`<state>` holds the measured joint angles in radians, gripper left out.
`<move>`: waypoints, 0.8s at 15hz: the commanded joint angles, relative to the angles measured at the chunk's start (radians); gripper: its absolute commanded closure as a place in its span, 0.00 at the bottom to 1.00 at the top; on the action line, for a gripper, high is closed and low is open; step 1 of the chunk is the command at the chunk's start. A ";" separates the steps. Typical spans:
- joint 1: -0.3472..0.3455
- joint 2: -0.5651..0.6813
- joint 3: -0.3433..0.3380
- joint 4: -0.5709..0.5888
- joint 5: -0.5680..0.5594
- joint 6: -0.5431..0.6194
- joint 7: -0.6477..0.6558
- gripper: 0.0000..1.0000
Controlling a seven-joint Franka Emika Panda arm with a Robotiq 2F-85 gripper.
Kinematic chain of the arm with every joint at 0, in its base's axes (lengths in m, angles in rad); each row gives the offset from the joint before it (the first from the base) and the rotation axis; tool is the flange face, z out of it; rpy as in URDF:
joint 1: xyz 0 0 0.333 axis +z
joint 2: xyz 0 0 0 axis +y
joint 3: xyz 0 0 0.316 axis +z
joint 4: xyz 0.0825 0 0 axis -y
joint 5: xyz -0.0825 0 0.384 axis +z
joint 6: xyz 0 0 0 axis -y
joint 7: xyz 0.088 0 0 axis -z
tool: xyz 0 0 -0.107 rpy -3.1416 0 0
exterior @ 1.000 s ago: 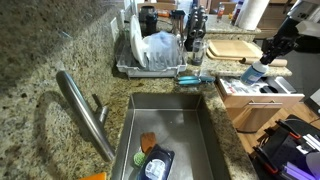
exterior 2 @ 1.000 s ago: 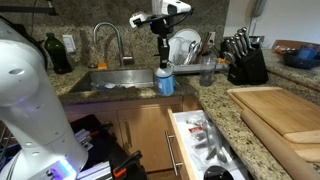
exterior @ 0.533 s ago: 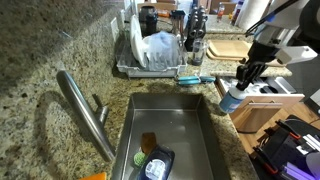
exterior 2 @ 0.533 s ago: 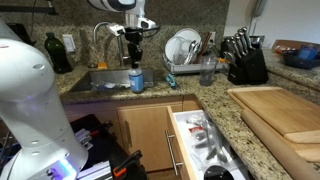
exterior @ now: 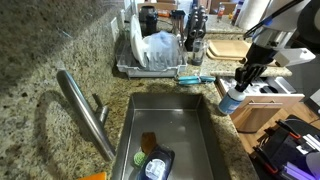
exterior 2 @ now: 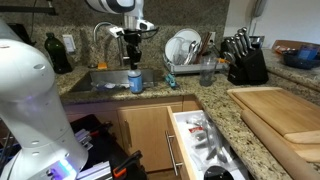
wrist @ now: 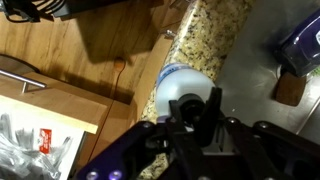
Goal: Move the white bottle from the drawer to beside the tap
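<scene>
The white bottle with a blue base hangs from my gripper at the front rim of the sink, above the counter edge. In an exterior view the bottle is over the sink's front, under the gripper. In the wrist view the gripper is shut on the bottle's dark cap, with the bottle's white body below it. The tap curves over the far side of the sink; it also shows behind the arm. The open drawer lies to the side.
The steel sink holds a sponge and a dark container. A dish rack with plates, a knife block, a cutting board and a dark bottle stand on the granite counter.
One second ago the bottle was near the drawer and dish rack; it has moved along the counter to the sink's front rim. The gripper is still moving with the bottle.
</scene>
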<state>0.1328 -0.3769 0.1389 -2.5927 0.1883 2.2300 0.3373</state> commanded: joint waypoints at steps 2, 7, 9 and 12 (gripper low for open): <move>0.053 0.131 0.109 0.055 -0.027 0.229 -0.007 0.94; 0.069 0.305 0.210 0.188 -0.211 0.411 0.090 0.94; 0.093 0.259 0.196 0.145 -0.184 0.391 0.084 0.77; 0.095 0.303 0.190 0.178 -0.192 0.399 0.085 0.94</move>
<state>0.2100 -0.0725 0.3468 -2.4147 -0.0051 2.6308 0.4248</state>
